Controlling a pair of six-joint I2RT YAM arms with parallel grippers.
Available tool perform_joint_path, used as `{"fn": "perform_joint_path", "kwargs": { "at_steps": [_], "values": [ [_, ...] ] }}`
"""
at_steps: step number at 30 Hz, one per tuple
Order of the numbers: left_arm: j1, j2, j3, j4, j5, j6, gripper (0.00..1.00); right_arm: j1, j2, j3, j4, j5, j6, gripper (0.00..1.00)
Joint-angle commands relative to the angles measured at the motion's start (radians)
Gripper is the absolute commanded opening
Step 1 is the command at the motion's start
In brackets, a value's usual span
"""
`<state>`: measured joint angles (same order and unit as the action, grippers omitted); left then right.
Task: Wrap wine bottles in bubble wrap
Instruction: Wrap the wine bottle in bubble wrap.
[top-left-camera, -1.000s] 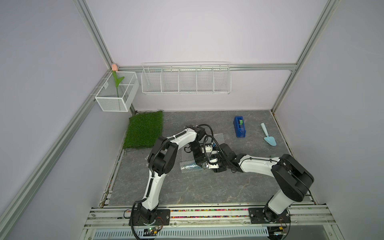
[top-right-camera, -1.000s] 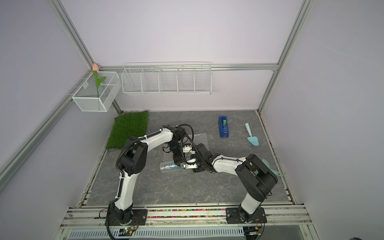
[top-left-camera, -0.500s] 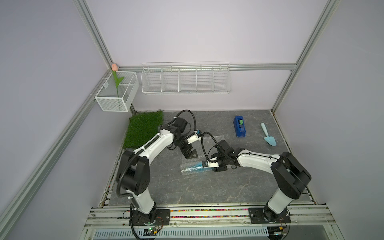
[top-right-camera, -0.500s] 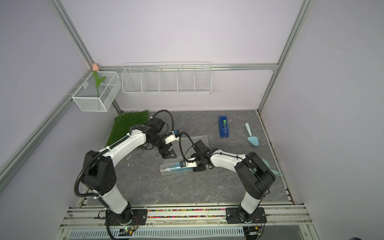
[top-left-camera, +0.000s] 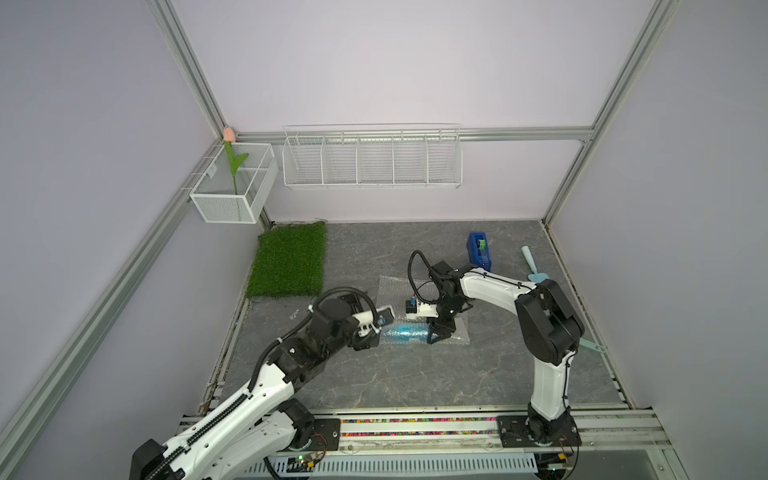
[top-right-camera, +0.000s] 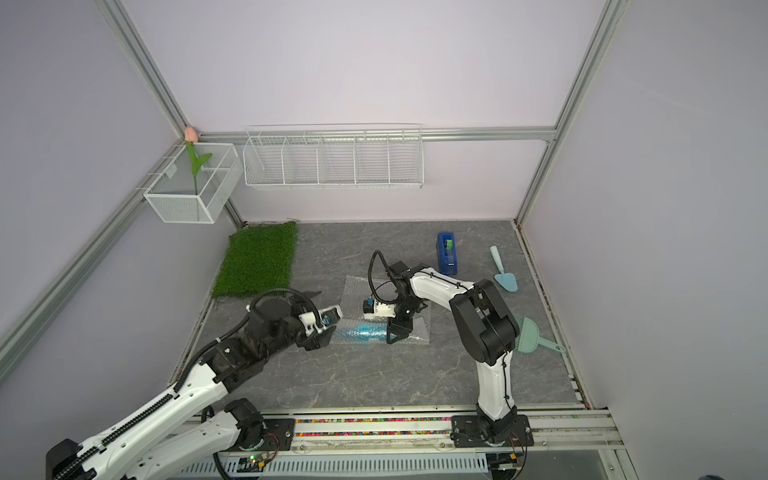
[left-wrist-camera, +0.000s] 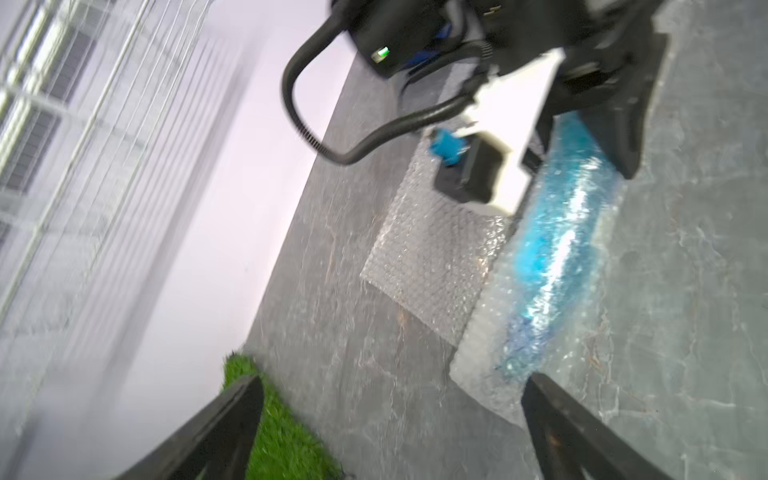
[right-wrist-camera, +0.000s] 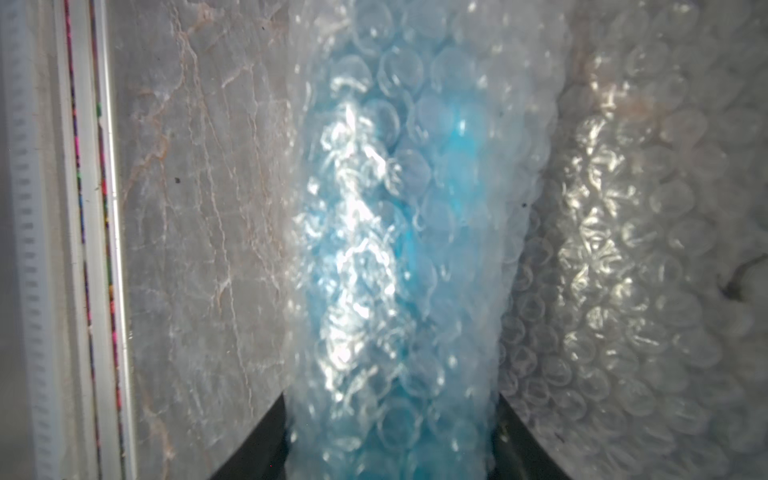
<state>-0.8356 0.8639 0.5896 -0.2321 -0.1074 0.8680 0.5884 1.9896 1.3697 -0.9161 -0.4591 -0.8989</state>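
Right gripper (top-left-camera: 438, 337) clamps a small clear bottle of bright blue liquid (top-left-camera: 401, 332), which lies on its side, part-rolled in a clear sheet of bubbled plastic wrap (top-left-camera: 397, 291), well apart from the green artificial grass mat (top-left-camera: 289, 259). Left gripper (left-wrist-camera: 391, 378), jaws spread wide and empty, hovers at the end of the roll nearer the mat. Rolling appears half done. The next move likely calls for turning the bundle over the flat remainder of the sheet without letting the loose edge spring back.
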Motion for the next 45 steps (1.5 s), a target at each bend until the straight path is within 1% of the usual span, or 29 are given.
{"fn": "perform_joint_path", "kwargs": {
  "at_steps": [1,4,8,11,13,14,15,16,17,18,19,22,24,26,27,29,30,31,33,35,37,39,41,43,45],
  "values": [
    [-0.103,0.112,-0.062,0.223,-0.132,0.139,1.00,-0.013,0.020,0.053,-0.157,-0.098,0.006,0.32],
    [-0.144,0.301,-0.064,0.368,-0.114,0.182,0.99,-0.021,0.042,0.081,-0.173,-0.108,0.000,0.34],
    [-0.149,0.519,-0.034,0.580,-0.086,0.200,0.97,-0.025,0.070,0.103,-0.191,-0.104,-0.008,0.37],
    [-0.152,0.646,0.020,0.631,-0.066,0.194,0.93,-0.027,0.074,0.100,-0.174,-0.108,-0.006,0.38],
    [-0.154,0.715,0.048,0.656,-0.058,0.178,0.86,-0.029,0.072,0.097,-0.152,-0.114,0.000,0.39],
    [-0.152,0.739,0.060,0.657,-0.057,0.170,0.83,-0.031,0.069,0.093,-0.142,-0.117,0.005,0.43],
    [-0.152,0.762,0.076,0.640,-0.054,0.156,0.79,-0.034,0.062,0.087,-0.113,-0.106,0.027,0.52],
    [-0.152,0.784,0.095,0.610,-0.059,0.148,0.74,-0.038,0.049,0.076,-0.082,-0.098,0.044,0.56],
    [-0.152,0.799,0.109,0.583,-0.063,0.139,0.70,-0.044,0.032,0.064,-0.063,-0.098,0.051,0.63],
    [-0.152,0.810,0.124,0.550,-0.063,0.119,0.65,-0.052,0.010,0.047,-0.015,-0.096,0.071,0.81],
    [-0.150,0.819,0.138,0.515,-0.057,0.098,0.61,-0.061,-0.027,0.017,0.046,-0.089,0.099,0.88],
    [-0.146,0.828,0.164,0.423,-0.024,0.060,0.51,-0.094,-0.144,-0.051,0.181,-0.073,0.167,0.88],
    [-0.144,0.823,0.184,0.343,-0.003,0.035,0.48,-0.126,-0.227,-0.085,0.246,-0.019,0.227,0.88],
    [-0.133,0.805,0.214,0.238,0.025,-0.006,0.45,-0.172,-0.343,-0.142,0.335,0.067,0.296,0.88],
    [-0.121,0.793,0.229,0.186,0.048,-0.026,0.45,-0.192,-0.402,-0.184,0.403,0.133,0.337,0.88],
    [-0.076,0.766,0.292,0.024,0.127,-0.090,0.43,-0.234,-0.547,-0.282,0.520,0.244,0.394,0.88],
    [-0.051,0.760,0.336,-0.064,0.176,-0.124,0.43,-0.240,-0.606,-0.316,0.543,0.271,0.390,0.88],
    [-0.012,0.762,0.394,-0.161,0.238,-0.164,0.44,-0.237,-0.675,-0.359,0.549,0.277,0.358,0.88],
    [0.049,0.787,0.506,-0.329,0.349,-0.193,0.44,-0.195,-0.791,-0.438,0.521,0.252,0.235,0.88],
    [0.093,0.841,0.614,-0.492,0.434,-0.181,0.44,-0.089,-0.886,-0.542,0.491,0.295,0.083,0.88],
    [0.123,0.916,0.725,-0.630,0.497,-0.166,0.44,0.009,-0.935,-0.621,0.501,0.342,-0.003,0.88],
    [0.140,1.018,0.861,-0.802,0.563,-0.117,0.44,0.092,-0.948,-0.690,0.572,0.371,-0.035,0.88],
    [0.148,1.131,0.995,-0.961,0.618,-0.067,0.44,0.169,-0.930,-0.764,0.711,0.424,-0.073,0.88],
    [0.148,1.211,1.069,-1.025,0.638,-0.054,0.44,0.212,-0.875,-0.792,0.840,0.464,-0.104,0.88],
    [0.148,1.257,1.102,-1.050,0.647,-0.044,0.44,0.217,-0.799,-0.794,0.951,0.490,-0.126,0.88]
  ]
}}
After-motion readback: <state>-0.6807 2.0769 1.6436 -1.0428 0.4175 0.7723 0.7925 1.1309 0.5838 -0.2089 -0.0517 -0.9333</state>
